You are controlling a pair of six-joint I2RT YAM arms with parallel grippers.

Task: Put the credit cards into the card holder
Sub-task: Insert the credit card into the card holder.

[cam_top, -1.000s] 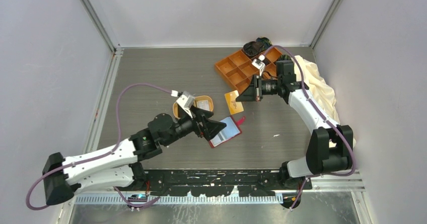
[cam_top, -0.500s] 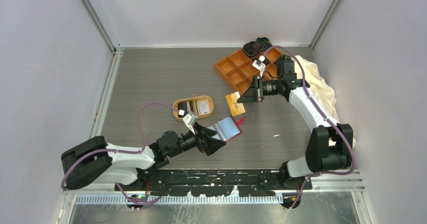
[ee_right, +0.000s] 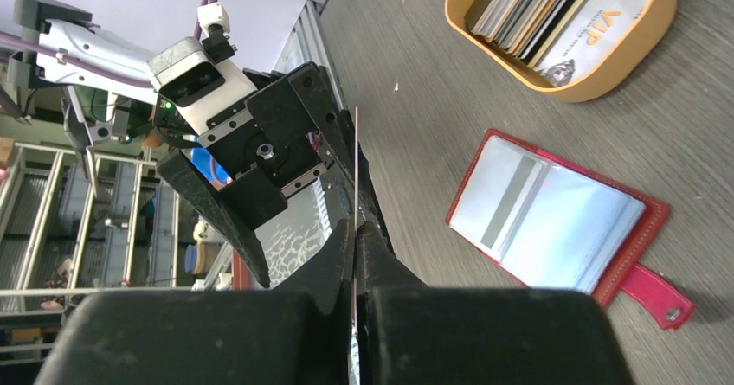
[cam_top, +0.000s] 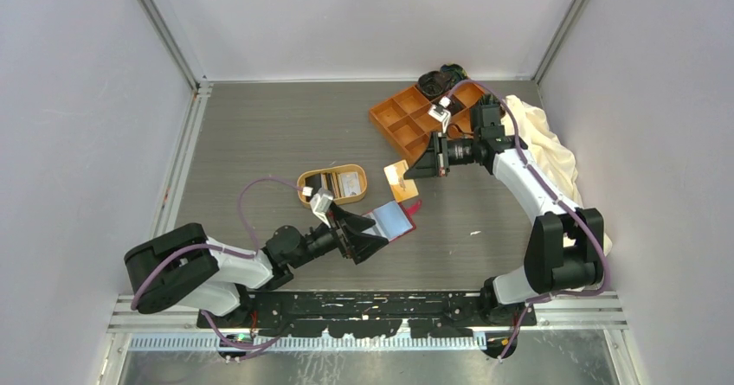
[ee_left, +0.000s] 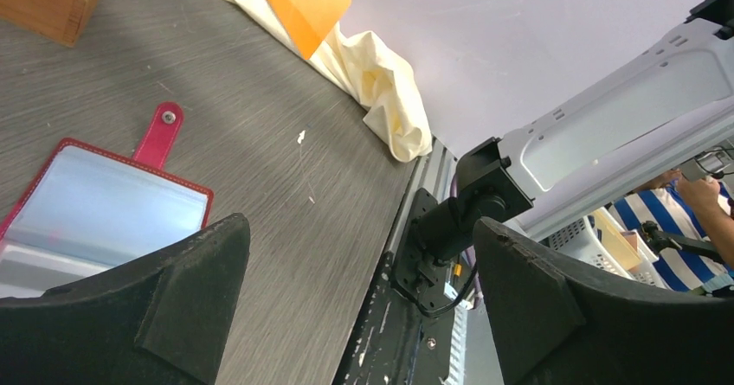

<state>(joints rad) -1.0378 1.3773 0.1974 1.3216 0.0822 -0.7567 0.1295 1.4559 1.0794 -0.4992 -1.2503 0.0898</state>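
A card [ee_right: 606, 23] in the oval dish [ee_right: 597, 86] reads "VIP"; right hand [ee_right: 355, 234] pinches a gold card [ee_left: 303, 4], left hand [ee_left: 359, 229] gapes wide by the open red card holder [ee_right: 554, 221]

card holder [ee_left: 112, 203]: the left wrist view cuts it at the picture's left edge; its near edge hides behind the left fingers [ee_left: 147, 316].
held credit card [ee_right: 356, 169]: edge-on in the right wrist view, a thin line only; lower end buried between the right fingers [ee_right: 325, 272]; face unseen.
credit cards [ee_right: 537, 4]: in the dish [ee_right: 597, 82], cut by the top edge, too tightly packed to count.
orange tray [ee_left: 43, 4]: most of it shows.
dark object [cam_top: 440, 80]: at the tray's far side, too small to tell.
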